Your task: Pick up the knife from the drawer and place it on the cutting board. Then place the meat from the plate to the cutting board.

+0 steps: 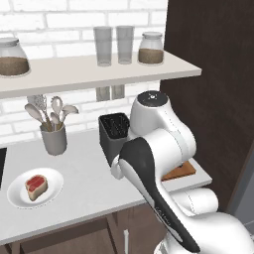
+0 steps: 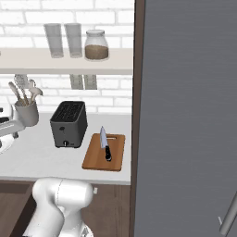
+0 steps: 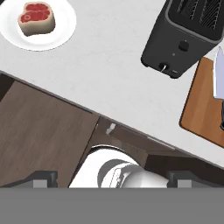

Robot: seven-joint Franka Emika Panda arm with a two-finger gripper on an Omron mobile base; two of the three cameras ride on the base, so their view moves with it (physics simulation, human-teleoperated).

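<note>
Pincer tips [image 3: 112, 179] sit wide apart and empty in the hand view, high above the bench [image 3: 109, 74], where the meat [image 3: 36, 18] lies on the plate [image 3: 61, 33]. Left base view: a grey cup [image 1: 53, 139] holds spoons and ladles [image 1: 49, 110]. Right base view: the knife [image 2: 105, 143] lies on the cutting board [image 2: 95, 157] beside the toaster [image 2: 68, 124]; a shelf jar [image 2: 96, 45] holds brown grains.

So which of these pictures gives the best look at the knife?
The right base view: the whole knife lies in plain sight on the cutting board, silver blade and black handle both visible. The hand view catches just part of its blade and handle at the right edge. In the left base view the arm hides it.
</note>
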